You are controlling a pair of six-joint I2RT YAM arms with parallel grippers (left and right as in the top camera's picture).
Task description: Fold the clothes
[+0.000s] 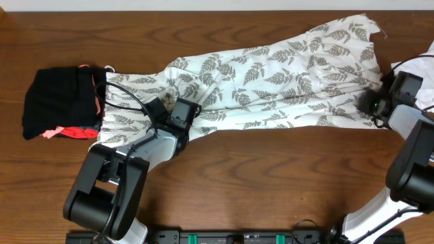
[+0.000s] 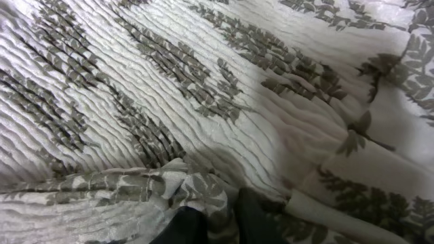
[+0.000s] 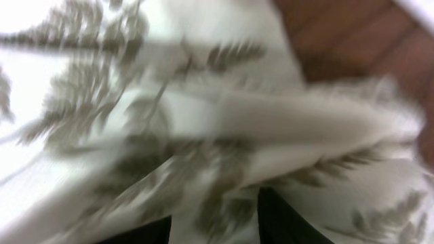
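Across a wooden table (image 1: 271, 176) a fern-print dress (image 1: 285, 81) lies spread, with bare wood along its near edge. A black bundle (image 1: 61, 102) sits just beside its strap end and a white cloth (image 1: 424, 68) past its hem. The left gripper (image 2: 217, 224) pinches a bunch of the dress's waist. The right gripper (image 1: 369, 102) straddles a hem fold, though blur hides whether it grips.

A dark wooden table (image 1: 271, 176) carries a fern-printed white dress (image 1: 285, 88), spread lengthwise from its left part to the far right corner. A black bundle with coral-pink trim (image 1: 61, 102) lies just beside the dress near the left edge. Plain white cloth (image 1: 426, 68) lies at the right edge.
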